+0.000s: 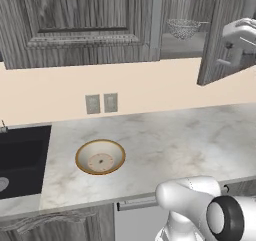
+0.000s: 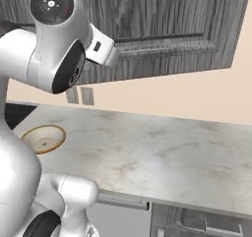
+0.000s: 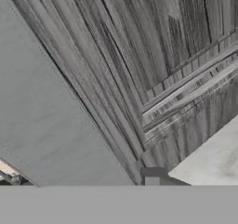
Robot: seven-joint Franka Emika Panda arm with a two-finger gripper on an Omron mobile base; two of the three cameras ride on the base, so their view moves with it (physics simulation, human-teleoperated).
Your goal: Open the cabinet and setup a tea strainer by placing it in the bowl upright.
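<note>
The cabinet (image 1: 180,42) stands open, its dark wood-grain door (image 1: 220,35) swung out to the right. On its grey shelf sits the tea strainer (image 1: 184,27), a silver mesh basket with a thin handle pointing right. The bowl (image 1: 100,156), golden-brown outside and cream inside, rests on the marble counter, also seen low at the left as the bowl (image 2: 44,137). My gripper (image 1: 232,51) is up at the outer side of the open door, by its handle (image 1: 224,61); its jaws are hidden. The hand view looks closely at the door's raised panel (image 3: 162,56).
A black sink basin (image 1: 20,165) lies left of the bowl. Two wall outlets (image 1: 101,103) sit on the beige backsplash. A wider cabinet (image 1: 75,20) hangs to the left. The open door (image 2: 172,24) juts over the counter (image 2: 157,152). Drawer fronts run below the counter's edge.
</note>
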